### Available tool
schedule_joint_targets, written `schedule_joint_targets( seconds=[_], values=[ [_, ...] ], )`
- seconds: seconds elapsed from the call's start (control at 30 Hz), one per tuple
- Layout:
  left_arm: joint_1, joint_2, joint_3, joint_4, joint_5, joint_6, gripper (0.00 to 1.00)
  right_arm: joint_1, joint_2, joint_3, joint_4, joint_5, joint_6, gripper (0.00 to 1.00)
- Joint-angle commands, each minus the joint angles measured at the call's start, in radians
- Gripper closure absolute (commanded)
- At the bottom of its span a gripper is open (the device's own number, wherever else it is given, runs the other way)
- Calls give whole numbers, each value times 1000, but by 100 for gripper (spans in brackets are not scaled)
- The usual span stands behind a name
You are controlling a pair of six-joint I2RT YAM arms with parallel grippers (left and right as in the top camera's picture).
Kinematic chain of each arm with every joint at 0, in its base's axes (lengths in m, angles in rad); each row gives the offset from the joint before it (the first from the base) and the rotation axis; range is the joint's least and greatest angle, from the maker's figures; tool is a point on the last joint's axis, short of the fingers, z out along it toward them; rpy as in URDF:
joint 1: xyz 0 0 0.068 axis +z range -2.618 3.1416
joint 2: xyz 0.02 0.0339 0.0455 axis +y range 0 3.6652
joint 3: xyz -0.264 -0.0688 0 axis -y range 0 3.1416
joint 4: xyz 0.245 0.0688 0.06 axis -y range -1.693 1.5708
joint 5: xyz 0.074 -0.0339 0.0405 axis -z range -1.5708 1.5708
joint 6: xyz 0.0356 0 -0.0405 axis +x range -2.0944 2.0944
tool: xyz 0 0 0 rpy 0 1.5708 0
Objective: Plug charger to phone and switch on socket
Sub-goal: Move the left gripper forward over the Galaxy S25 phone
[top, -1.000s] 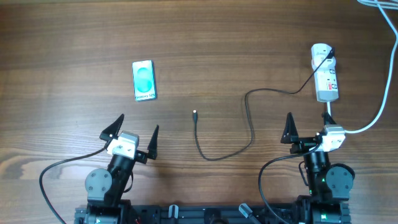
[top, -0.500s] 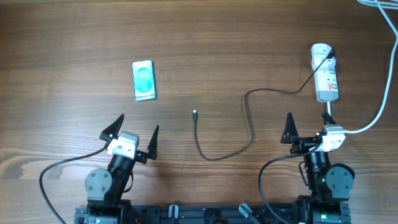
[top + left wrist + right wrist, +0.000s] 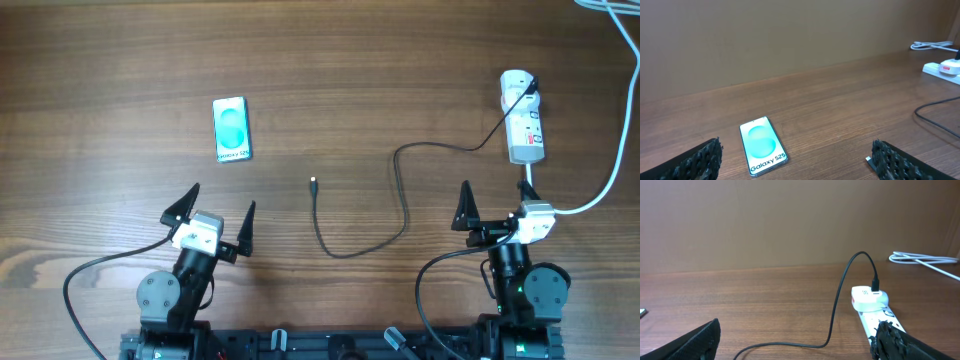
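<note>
Wooden table is shown with the phone left of centre, the socket by the right edge and the charger plugged into it, its tip mid-table. Left fingers and right fingers are spread, empty. Lying flat, the thin tip could be pinched askew.

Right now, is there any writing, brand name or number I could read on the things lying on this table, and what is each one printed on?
"Galaxy S25": on the phone, across the near end of its turquoise screen, clear in the left wrist view.
Small red markings on the socket: too small and blurred to read in any view.
Nothing else on the table shows legible text.
</note>
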Motion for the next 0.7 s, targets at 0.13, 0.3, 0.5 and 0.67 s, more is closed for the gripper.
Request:
schedule_joint_targets(
  seconds=[0.13,0.3,0.5,0.67],
  values=[
    [5,-11,-5,-5,-18,13,0,-4,0,-2,4,-16,5,0],
    [5,-11,-5,9,43,14,0,-4,0,-2,3,-16,5,0],
    [5,-10,72,192,89,-199,0,-4,0,-2,3,-16,5,0],
    [5,68,323,7,28,-357,0,-4,0,-2,4,-16,5,0]
  ],
)
